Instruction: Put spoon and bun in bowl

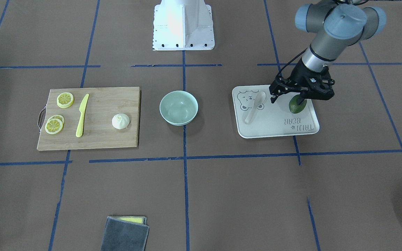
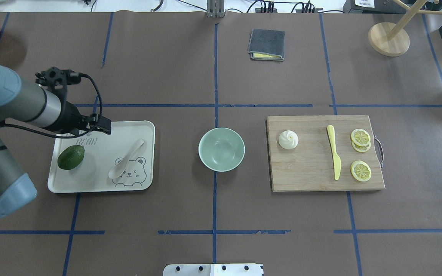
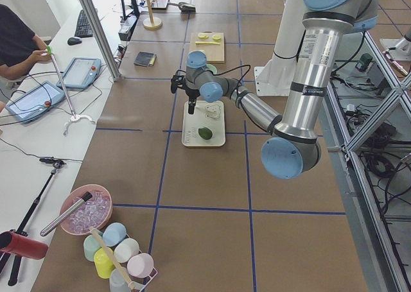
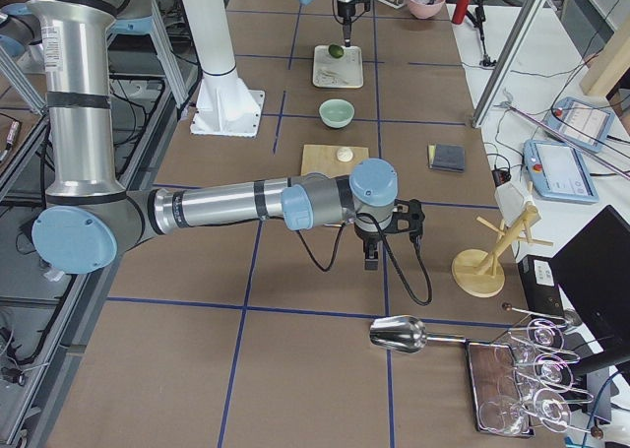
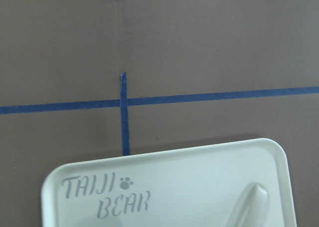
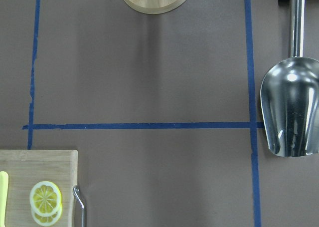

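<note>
The left gripper (image 1: 287, 100) is hovering over the far left corner of the tray (image 2: 144, 130), above the avocado (image 2: 71, 157) and not touching it. In the front view its jaws are looking apart, with nothing between them. The wrist view is showing only the tray's printed corner and the handle tip.

The spoon (image 2: 126, 159) is lying flat on the tray's right half, apart from the avocado. Its long axis is running diagonally. The scoop is sitting on the bear print at the end nearer the robot, and the handle is pointing away from the robot and toward the bowl (image 2: 221, 150).

The bowl is standing upright and empty at mid-table, between tray and board (image 2: 309, 168). The bun (image 2: 288, 139) is resting on the board's left end, near the bowl, pleats up. Being round, it is offering no long axis to align with.

So neither item is in the bowl yet, and I am judging the step in hand to be the reach for the spoon. The next move is calling for a shift across the tray to the handle. The wrist needs turning so the jaws are straddling the handle across its diagonal, then lowering and closing.

The right gripper (image 4: 371, 261) is hanging over bare table beyond the board, and I cannot tell how its jaws are standing.
</note>
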Robot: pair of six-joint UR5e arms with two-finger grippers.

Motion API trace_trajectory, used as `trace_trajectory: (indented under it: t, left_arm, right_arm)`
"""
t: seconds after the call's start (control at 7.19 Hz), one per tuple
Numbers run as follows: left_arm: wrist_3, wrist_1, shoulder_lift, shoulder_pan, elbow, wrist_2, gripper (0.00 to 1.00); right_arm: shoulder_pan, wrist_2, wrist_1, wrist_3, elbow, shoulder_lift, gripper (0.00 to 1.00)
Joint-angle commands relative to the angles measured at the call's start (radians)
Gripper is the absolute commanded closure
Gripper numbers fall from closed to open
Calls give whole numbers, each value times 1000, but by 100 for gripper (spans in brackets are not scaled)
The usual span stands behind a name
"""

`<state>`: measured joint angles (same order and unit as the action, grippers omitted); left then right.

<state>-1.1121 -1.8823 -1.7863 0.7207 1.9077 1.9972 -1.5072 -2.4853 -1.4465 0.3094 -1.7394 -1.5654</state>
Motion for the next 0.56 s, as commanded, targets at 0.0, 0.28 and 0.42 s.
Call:
trace_trajectory:
  t: [0.0, 0.28, 0.42]
  left_arm:
    - [-77, -12, -5, -107, -12, -103, 4]
    - [-75, -12, -69, -136, -94, -144, 6]
    - [-74, -12, -91, -141, -125, -146, 7]
  right_arm:
    - [83, 5, 119, 234, -17, 13, 0]
    - [129, 6, 123, 327, -61, 21, 0]
    - [140, 8, 123, 348, -74, 28, 0]
